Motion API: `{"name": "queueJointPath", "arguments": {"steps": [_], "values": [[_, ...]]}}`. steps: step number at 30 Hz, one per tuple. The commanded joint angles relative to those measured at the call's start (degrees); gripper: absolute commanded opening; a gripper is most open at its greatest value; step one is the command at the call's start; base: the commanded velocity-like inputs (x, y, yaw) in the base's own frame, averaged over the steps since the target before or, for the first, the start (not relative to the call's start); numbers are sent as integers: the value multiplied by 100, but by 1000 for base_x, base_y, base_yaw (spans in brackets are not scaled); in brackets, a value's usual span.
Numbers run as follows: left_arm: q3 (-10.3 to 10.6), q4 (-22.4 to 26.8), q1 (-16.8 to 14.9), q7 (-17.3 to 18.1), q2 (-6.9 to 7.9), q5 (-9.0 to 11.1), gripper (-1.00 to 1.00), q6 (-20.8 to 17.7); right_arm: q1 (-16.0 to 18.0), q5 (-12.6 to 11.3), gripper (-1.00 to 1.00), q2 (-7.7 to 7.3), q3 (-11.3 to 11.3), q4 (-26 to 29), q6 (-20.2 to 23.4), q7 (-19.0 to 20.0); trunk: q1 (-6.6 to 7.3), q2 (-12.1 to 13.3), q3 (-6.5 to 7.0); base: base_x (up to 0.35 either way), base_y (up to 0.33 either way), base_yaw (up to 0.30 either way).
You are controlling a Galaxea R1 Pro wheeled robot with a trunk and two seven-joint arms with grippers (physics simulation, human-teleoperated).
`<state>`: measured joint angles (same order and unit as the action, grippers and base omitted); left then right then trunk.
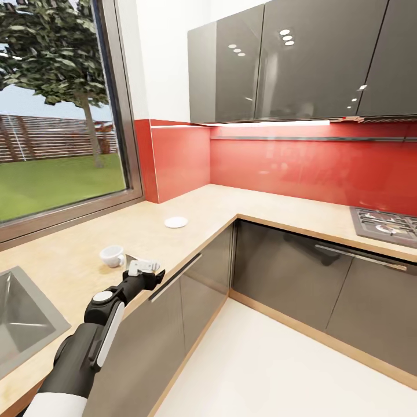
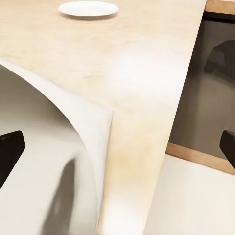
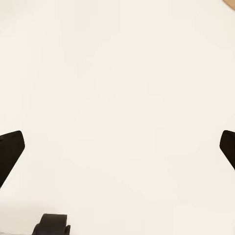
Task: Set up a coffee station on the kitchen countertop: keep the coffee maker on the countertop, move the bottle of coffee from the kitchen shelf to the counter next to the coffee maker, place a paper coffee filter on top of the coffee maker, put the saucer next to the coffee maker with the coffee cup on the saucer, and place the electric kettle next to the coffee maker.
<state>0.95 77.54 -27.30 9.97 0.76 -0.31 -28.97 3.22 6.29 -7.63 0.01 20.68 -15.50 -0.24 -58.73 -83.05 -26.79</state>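
The white coffee cup (image 1: 112, 255) stands on the beige countertop (image 1: 69, 260) near its front edge, and my left gripper (image 1: 145, 268) is right beside it, just over the counter's edge. In the left wrist view the white paper coffee filter looms large next to one finger, and the left gripper (image 2: 117, 147) is open with its fingers wide apart. The white saucer (image 1: 176, 222) lies farther along the counter toward the corner, also seen as a small saucer (image 2: 88, 8) beyond the filter. My right gripper (image 3: 117, 147) is open over the white floor, holding nothing.
A steel sink (image 1: 23, 315) is set into the counter at the left, below a large window (image 1: 58, 110). A gas hob (image 1: 385, 223) sits at the far right. Grey cabinets (image 1: 301, 58) hang above the red backsplash. Base cabinets with bar handles (image 1: 175, 277) line the floor (image 1: 272, 370).
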Motion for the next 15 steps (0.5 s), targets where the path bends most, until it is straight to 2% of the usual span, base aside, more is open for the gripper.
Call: {"name": "queueJointPath", "arguments": {"steps": [1, 15], "values": [[6, 7, -4, 14, 3, -4, 100, -29, 3, 44, 100, -1, -3, -3, -15, -3, 0, -3, -6, 22, -8, 0], [4, 7, -4, 14, 3, -4, 100, -29, 3, 43, 100, -1, -3, -3, -15, -3, 0, -3, -6, 53, -38, 0]]}}
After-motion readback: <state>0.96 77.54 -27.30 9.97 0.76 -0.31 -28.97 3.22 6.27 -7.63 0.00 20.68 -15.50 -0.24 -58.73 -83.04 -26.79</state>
